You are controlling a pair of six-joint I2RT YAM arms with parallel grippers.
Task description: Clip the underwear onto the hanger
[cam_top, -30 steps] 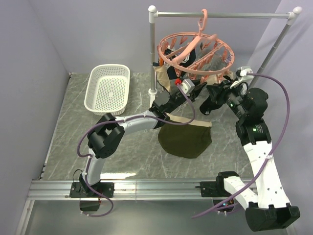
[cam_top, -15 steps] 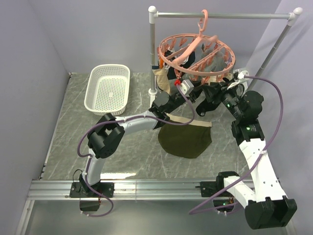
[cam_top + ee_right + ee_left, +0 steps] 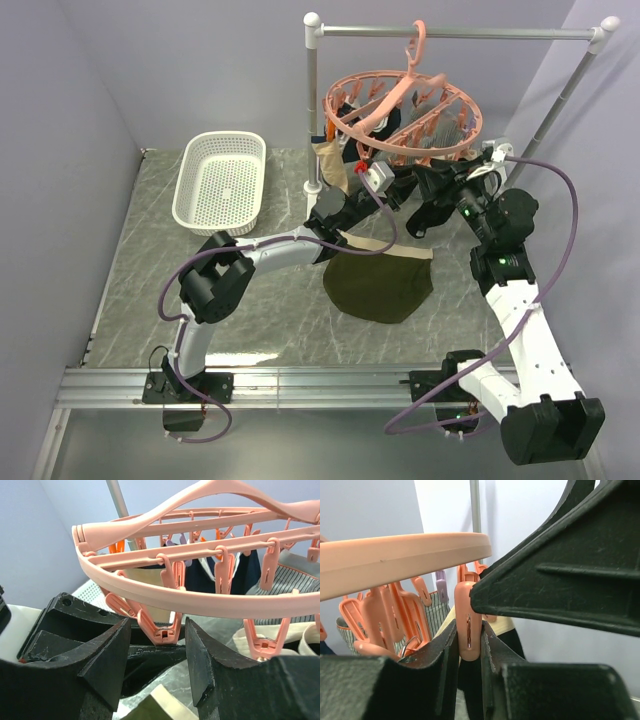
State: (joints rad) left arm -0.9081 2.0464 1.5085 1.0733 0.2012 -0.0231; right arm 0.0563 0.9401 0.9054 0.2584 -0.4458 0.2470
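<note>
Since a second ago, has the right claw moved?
Yes. In the top view the right claw has slid left, toward the rail's upright post, under the hanger.

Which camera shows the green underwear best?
The top external view: the underwear shows almost whole, waistband included. The right wrist view catches only a corner; in the left wrist view I cannot make it out.

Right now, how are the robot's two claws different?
The left claw is squeezed shut on one pink peg; the right claw is half open, with another peg hanging loose between its fingers. The left claw touches the hanger; the right claw seems not to. Both are black and up under the hanger's ring.
</note>
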